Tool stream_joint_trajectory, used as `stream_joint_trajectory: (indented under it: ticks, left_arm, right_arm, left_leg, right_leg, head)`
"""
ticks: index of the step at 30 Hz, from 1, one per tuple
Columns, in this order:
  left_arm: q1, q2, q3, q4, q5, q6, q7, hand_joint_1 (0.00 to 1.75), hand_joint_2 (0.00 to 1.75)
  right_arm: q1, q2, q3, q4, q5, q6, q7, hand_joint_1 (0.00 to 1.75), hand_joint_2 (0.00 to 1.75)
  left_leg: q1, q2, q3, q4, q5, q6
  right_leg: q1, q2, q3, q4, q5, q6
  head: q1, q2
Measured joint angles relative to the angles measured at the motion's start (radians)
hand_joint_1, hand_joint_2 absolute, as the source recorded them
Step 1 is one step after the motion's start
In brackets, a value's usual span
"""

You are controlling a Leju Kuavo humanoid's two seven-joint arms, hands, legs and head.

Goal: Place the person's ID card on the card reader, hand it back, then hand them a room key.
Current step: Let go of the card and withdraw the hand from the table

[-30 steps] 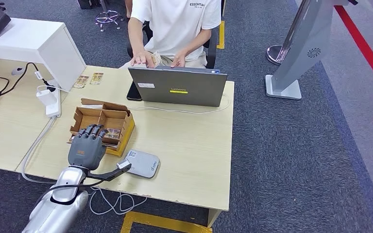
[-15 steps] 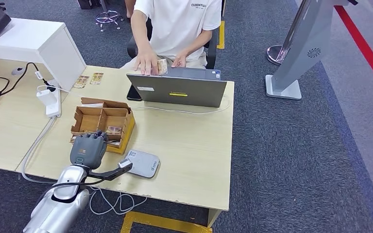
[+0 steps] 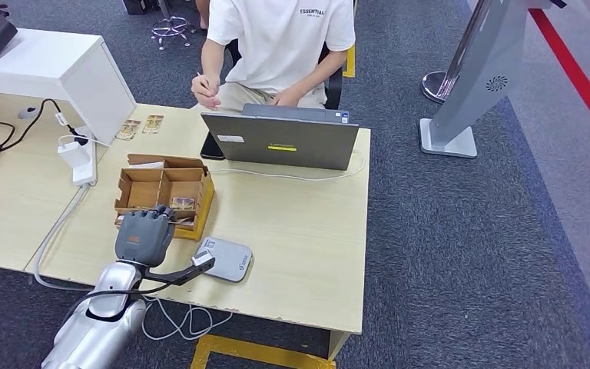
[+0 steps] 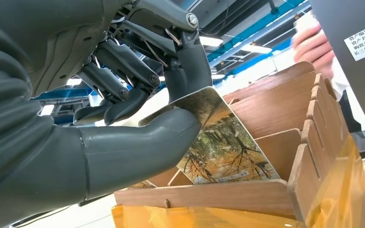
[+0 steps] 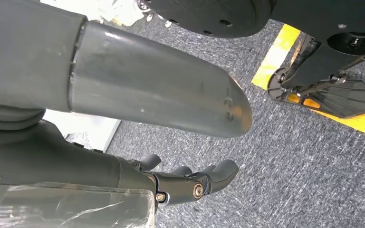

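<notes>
A pale wooden desk is seen from above, read from left to right. On its left part stands a divided cardboard box with a yellow side. The robot's left hand is at the box's near edge. Over the last second it has drawn back slightly toward the robot, and it now has a card. In the left wrist view, a room key printed with a forest picture is pinched between the thumb and the dark fingers, standing tilted above the box's compartments.

Just right of the hand, a grey card reader lies flat near the desk's front edge, with nothing on it. Farther back and right, an open grey laptop faces a seated person. A second ago the person's hands rested at the laptop; now one hand is lifted off it, apparently holding something small.

The right hand hangs over the carpet, its fingers open and extended, holding nothing.

With the reader bare and a key pinched, the ID steps seem finished and the handover is probably next.
</notes>
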Motion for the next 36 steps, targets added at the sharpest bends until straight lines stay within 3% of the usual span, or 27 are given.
stream_joint_trajectory:
  ticks: [5,12,16,21,25,30,33,36]
  left_arm:
    - [0.048,-0.004,-0.044,-0.171,0.027,-0.036,-0.035,1.75,1.75]
    - [0.083,0.009,-0.233,-0.591,0.119,-0.204,-0.039,1.75,1.75]
    - [0.028,0.025,-0.296,-0.748,0.184,-0.265,-0.001,1.75,1.75]
    - [-0.076,0.030,-0.315,-0.801,0.226,-0.365,0.039,1.75,1.75]
    - [-0.223,0.000,-0.317,-0.733,0.170,-0.400,0.110,1.75,1.75]
    - [-0.393,-0.052,-0.322,-0.425,-0.118,-0.153,0.212,1.75,1.75]
    - [-0.481,-0.069,-0.330,-0.184,-0.155,-0.042,0.248,1.75,1.75]
    - [-0.532,-0.082,-0.331,-0.018,-0.159,-0.005,0.257,1.75,1.75]
  right_arm:
    - [0.008,-0.002,-0.001,0.000,-0.021,0.000,-0.008,0.00,0.00]
    - [0.029,-0.011,-0.027,0.000,-0.072,0.000,-0.041,0.00,0.00]
    - [0.037,-0.014,-0.044,0.000,-0.080,0.000,-0.046,0.00,0.00]
    - [0.037,-0.014,-0.052,0.000,-0.073,0.000,-0.044,0.00,0.00]
    - [0.025,-0.014,-0.051,0.000,-0.042,0.000,-0.026,0.00,0.00]
    - [-0.006,-0.014,-0.031,0.000,0.007,0.000,0.011,0.00,0.00]
    - [-0.024,-0.014,-0.019,0.001,0.019,0.000,0.023,0.00,0.00]
    - [-0.031,-0.014,-0.012,0.002,0.021,0.000,0.025,0.00,0.00]
  left_leg:
    - [0.000,0.000,0.000,0.000,0.000,0.000]
    - [-0.001,0.000,-0.001,0.000,-0.001,0.001]
    - [-0.001,0.000,-0.001,0.000,0.000,0.000]
    - [0.000,0.000,0.000,0.000,0.001,0.000]
    - [0.000,0.000,0.000,0.000,0.001,0.001]
    - [-0.001,0.000,0.000,0.001,0.002,0.001]
    - [-0.001,0.001,0.000,0.001,0.003,0.001]
    - [-0.001,0.002,0.000,0.001,0.003,0.001]
  right_leg:
    - [0.000,0.000,0.000,0.000,0.000,0.000]
    - [-0.001,0.000,-0.001,-0.001,0.000,0.000]
    - [-0.001,-0.001,-0.001,-0.001,0.000,0.000]
    - [0.000,-0.001,-0.001,0.000,0.001,0.000]
    - [0.000,-0.001,0.000,0.000,0.001,0.000]
    - [-0.001,0.000,0.001,0.000,0.004,0.001]
    - [-0.001,0.002,0.001,0.000,0.004,0.001]
    - [-0.001,0.002,0.000,0.001,0.005,0.001]
  head:
    - [0.000,0.000]
    - [0.000,0.000]
    - [0.000,0.000]
    - [0.000,0.000]
    - [0.000,0.000]
    - [0.001,0.000]
    - [0.000,0.000]
    - [0.000,0.000]
